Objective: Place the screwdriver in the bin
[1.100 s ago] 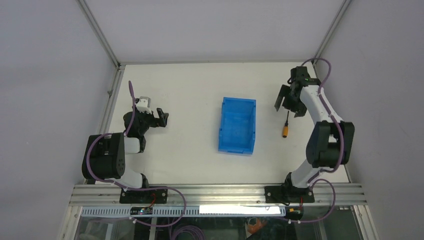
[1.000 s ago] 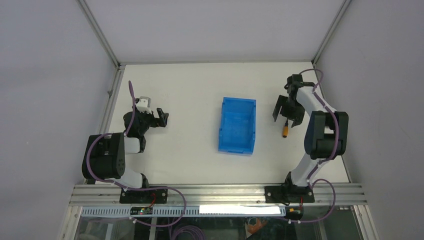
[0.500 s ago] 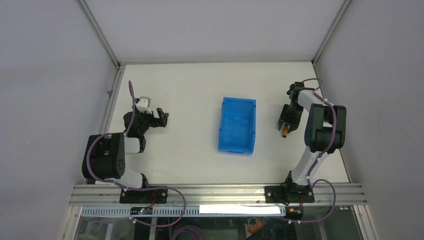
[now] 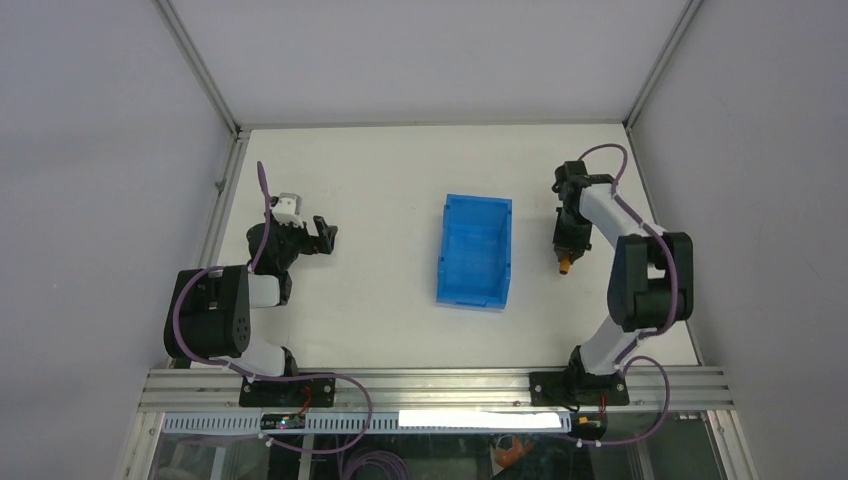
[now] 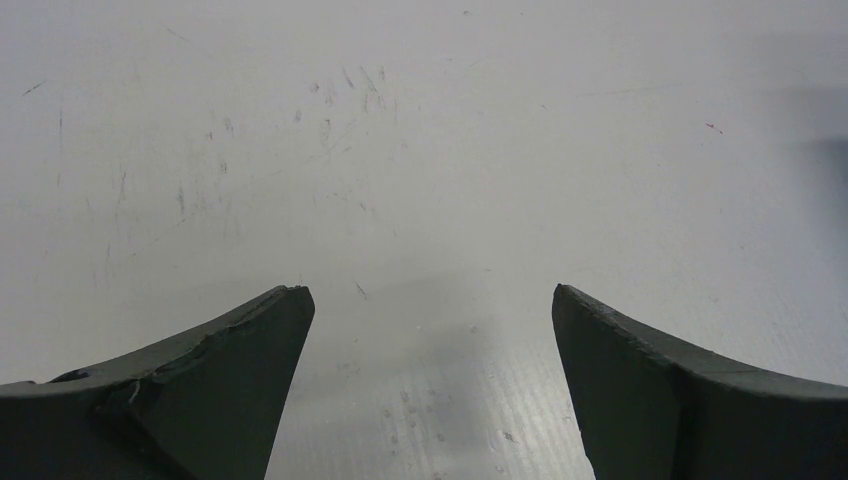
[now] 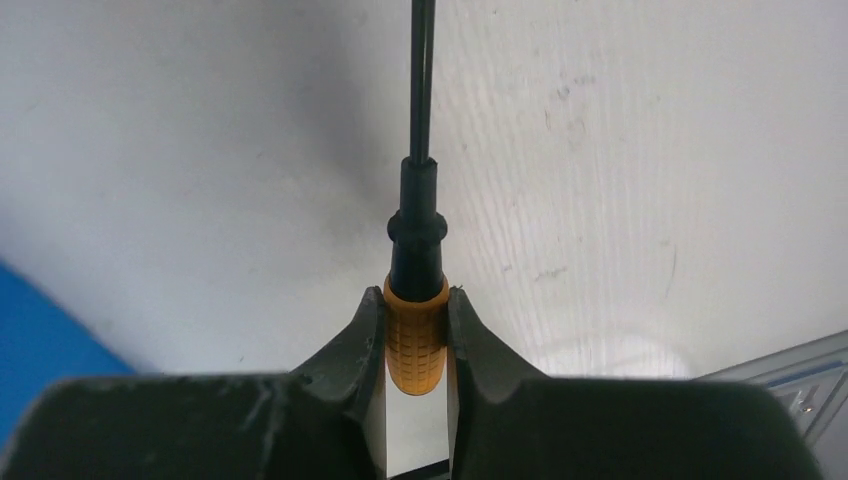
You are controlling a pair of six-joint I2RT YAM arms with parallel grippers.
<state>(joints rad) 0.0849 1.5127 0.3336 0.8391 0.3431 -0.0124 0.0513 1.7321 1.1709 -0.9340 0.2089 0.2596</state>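
The screwdriver (image 6: 417, 230) has a ribbed orange handle, a black collar and a thin black shaft pointing away from the camera. My right gripper (image 6: 416, 297) is shut on the orange handle, one finger on each side. In the top view the right gripper (image 4: 565, 248) points down at the table to the right of the bin, with the screwdriver's orange end (image 4: 564, 266) showing just below it. The blue open-top bin (image 4: 441, 250) sits at the table's middle with nothing visible inside. My left gripper (image 4: 328, 236) rests open over bare table at the left, its fingers (image 5: 240, 340) wide apart.
A corner of the blue bin (image 6: 40, 335) shows at the lower left of the right wrist view. A metal frame rail (image 4: 215, 215) runs along the table's left edge, and another (image 4: 440, 385) along the near edge. Grey walls close in the table's far and side edges.
The right gripper came down over the screwdriver and its jaws closed on the orange handle, shifting slightly toward the table's near edge. The left arm has not moved.
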